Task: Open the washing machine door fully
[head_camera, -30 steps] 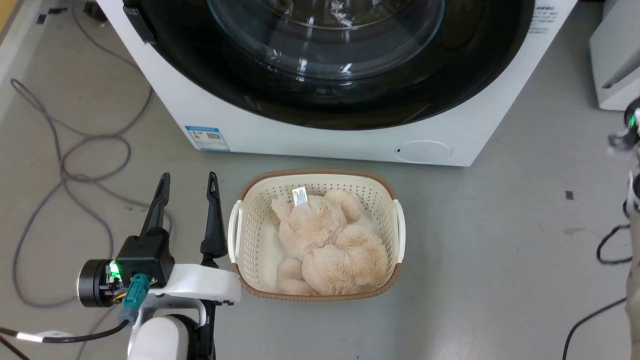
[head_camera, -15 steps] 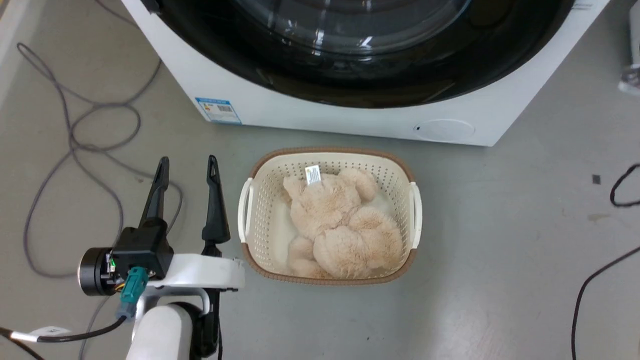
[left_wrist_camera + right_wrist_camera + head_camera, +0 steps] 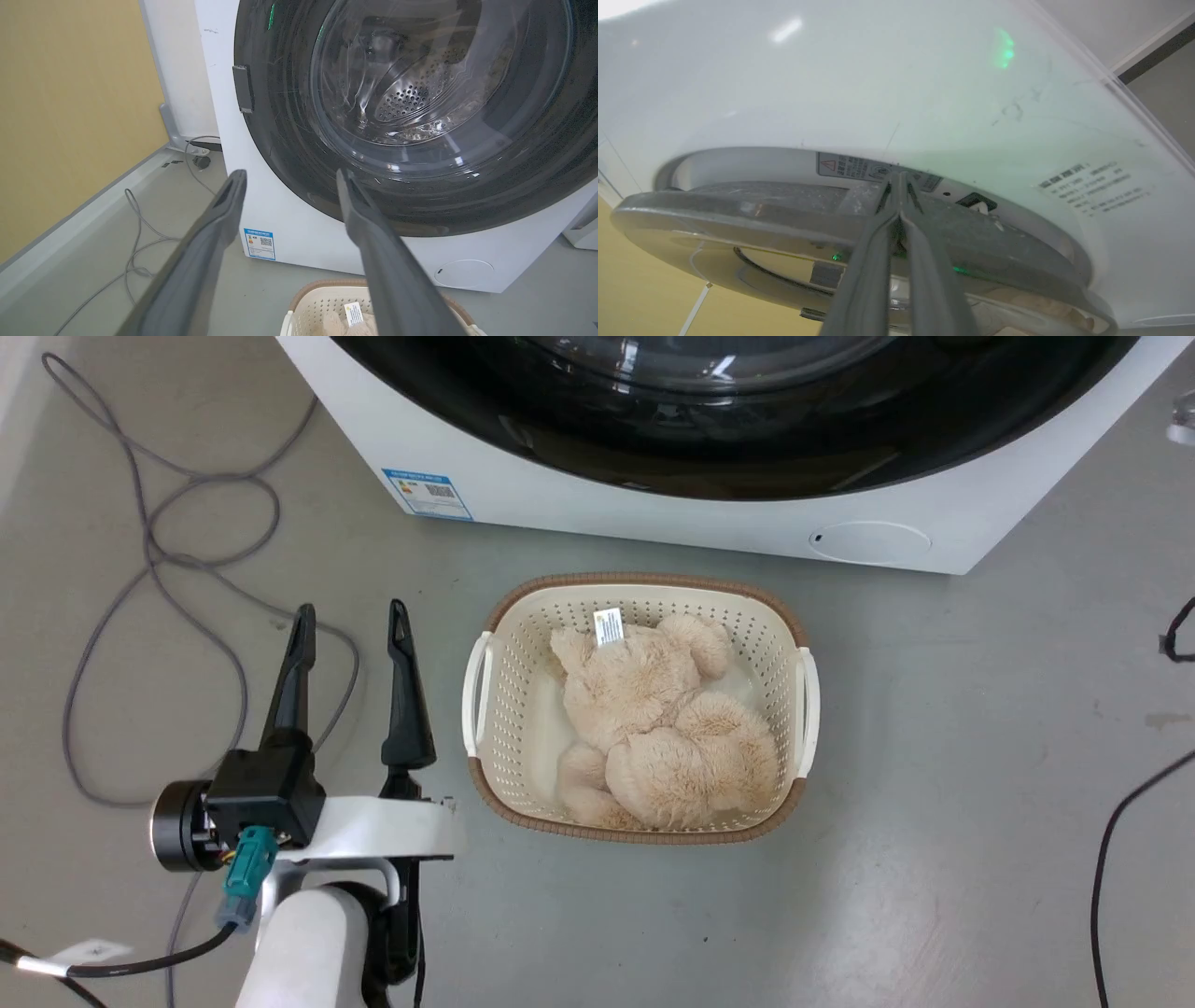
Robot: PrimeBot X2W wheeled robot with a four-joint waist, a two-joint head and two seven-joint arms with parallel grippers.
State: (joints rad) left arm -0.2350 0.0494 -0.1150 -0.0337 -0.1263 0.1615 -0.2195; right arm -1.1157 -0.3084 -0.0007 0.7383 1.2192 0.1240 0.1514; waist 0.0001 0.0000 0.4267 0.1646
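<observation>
The washing machine (image 3: 653, 527) stands white at the top of the head view, with its glossy black washing machine door (image 3: 747, 439) across the front. In the left wrist view the door (image 3: 280, 140) shows its clear glass bowl, and the steel drum shows behind the glass. My left gripper (image 3: 350, 616) is open over the floor, left of the basket and apart from the machine (image 3: 299, 238). In the right wrist view my right gripper (image 3: 899, 179) is shut, its tips at the door's rim (image 3: 761, 210). There a gap shows between the rim and the white front (image 3: 831, 93).
A cream basket (image 3: 653, 583) holding a beige plush toy (image 3: 667, 728) sits on the grey floor in front of the machine. Grey cables (image 3: 187, 569) loop at the left and a black cable (image 3: 1120, 821) lies at the right. A yellow wall (image 3: 70, 116) stands left of the machine.
The head camera has moved, so the machine and basket sit higher and further right in the picture. Most of the right arm's parts have left the right edge. My left gripper stays open.
</observation>
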